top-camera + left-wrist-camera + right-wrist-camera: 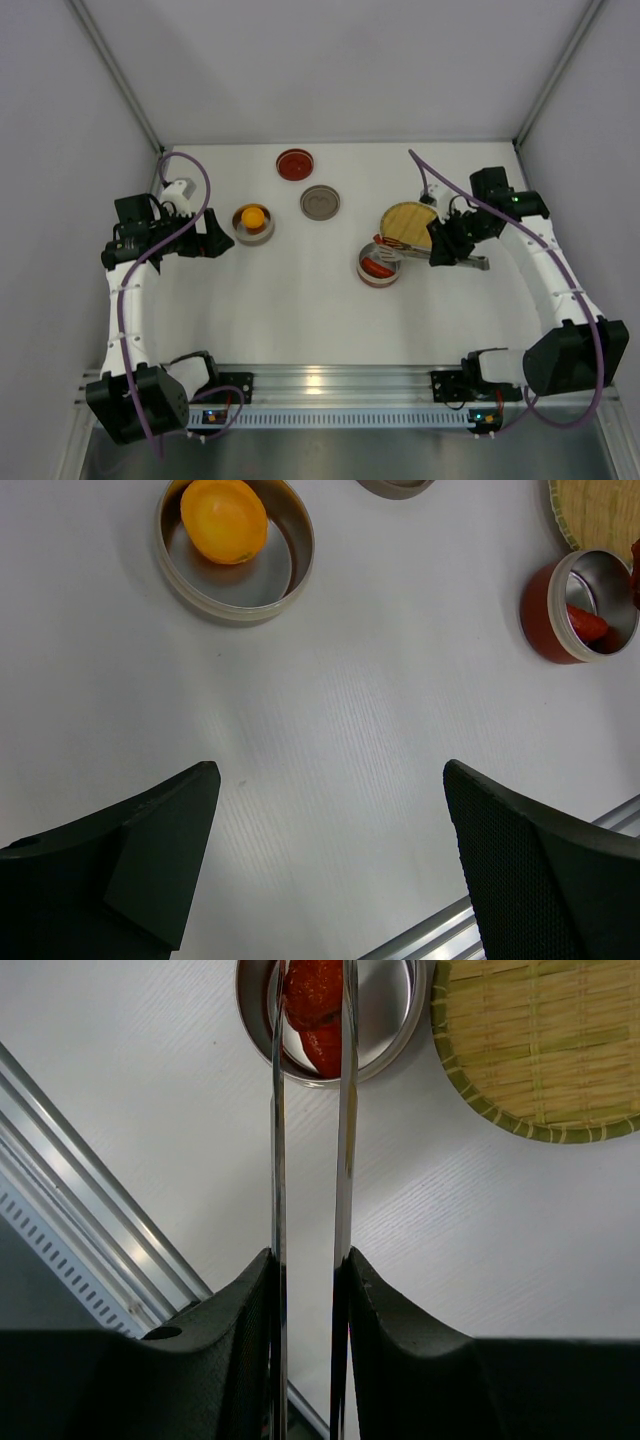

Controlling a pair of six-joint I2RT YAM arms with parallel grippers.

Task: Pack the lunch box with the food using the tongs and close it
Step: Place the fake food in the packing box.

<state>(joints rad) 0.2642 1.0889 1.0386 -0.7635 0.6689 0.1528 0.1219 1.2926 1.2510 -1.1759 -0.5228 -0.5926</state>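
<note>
The left gripper (330, 865), its two black fingers (120, 865) spread wide and holding nothing, hovers over a white table (350, 710). Just ahead sits a shallow silver tin (232, 607) containing a round orange piece (223, 520). Farther right and nearer, a red tin (540, 615) holds red pieces (588, 626), just beside a woven plate (600, 510).

No lettering, label, brand or number can be read anywhere, whether on the slim grey-silver metal tongs (345, 1110) or the round red-sided metal tin (538, 615).
</note>
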